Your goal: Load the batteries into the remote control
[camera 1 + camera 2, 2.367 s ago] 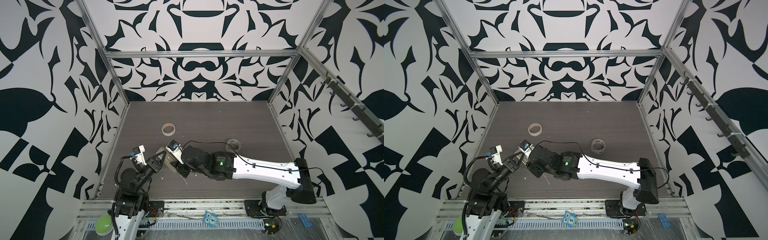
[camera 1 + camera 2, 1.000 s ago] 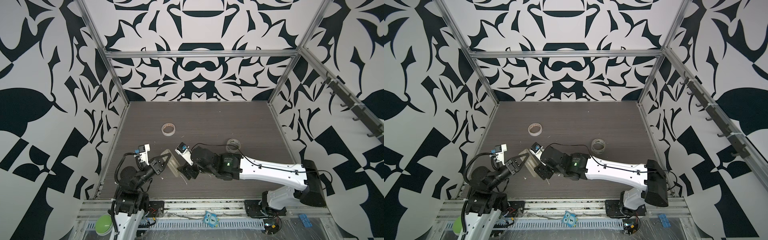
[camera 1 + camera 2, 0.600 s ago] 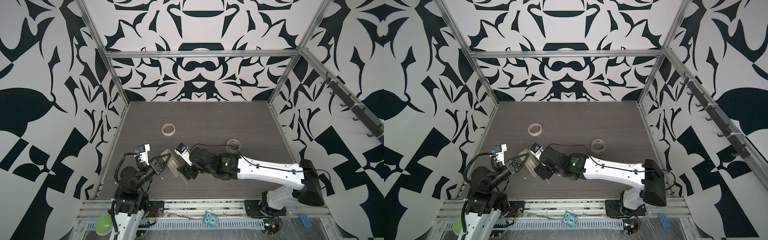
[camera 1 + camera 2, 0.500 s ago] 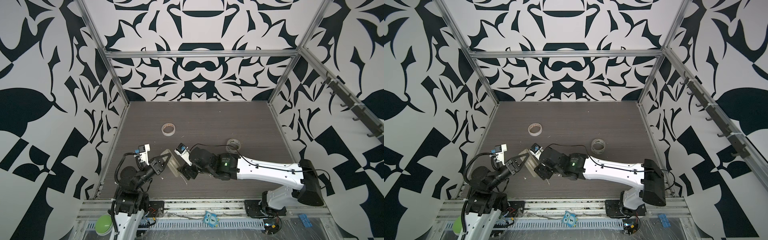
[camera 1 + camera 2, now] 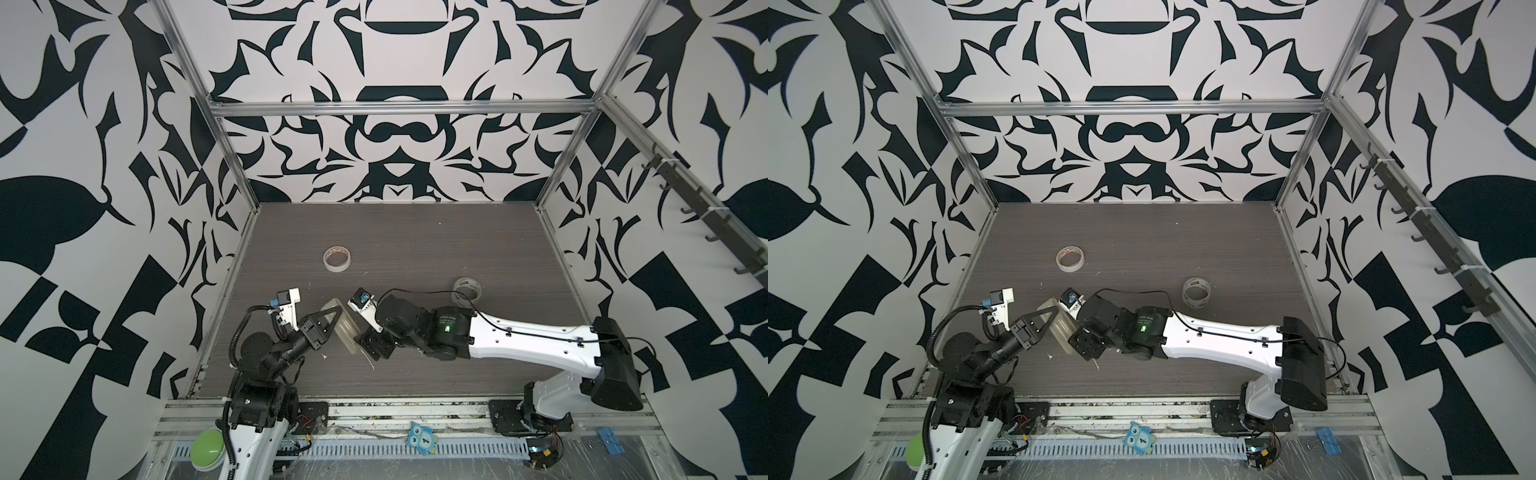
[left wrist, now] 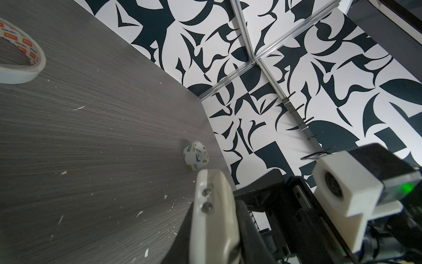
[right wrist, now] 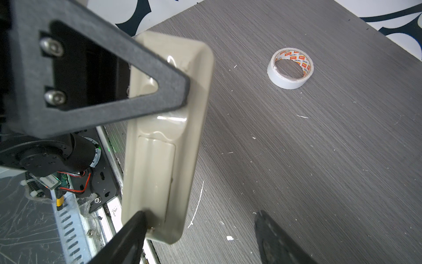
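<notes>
Remote control (image 7: 164, 137) pinched off table by left gripper (image 5: 337, 311), cover side turned out for access, looks like. Right gripper (image 7: 199, 213) spread wide at its 4 o'clock in both top views.

Lower centre-left in both top views: remote control (image 5: 347, 331) partly hidden behind left gripper (image 5: 337, 311); surface details too small to tell.

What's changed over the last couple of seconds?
The right end effector drew back rightward, away from the left end effector, jaws open beside the near end of the remote control. The left end effector stayed shut on it, barely shifting. The white tape roll and clear tape roll did not move.
</notes>
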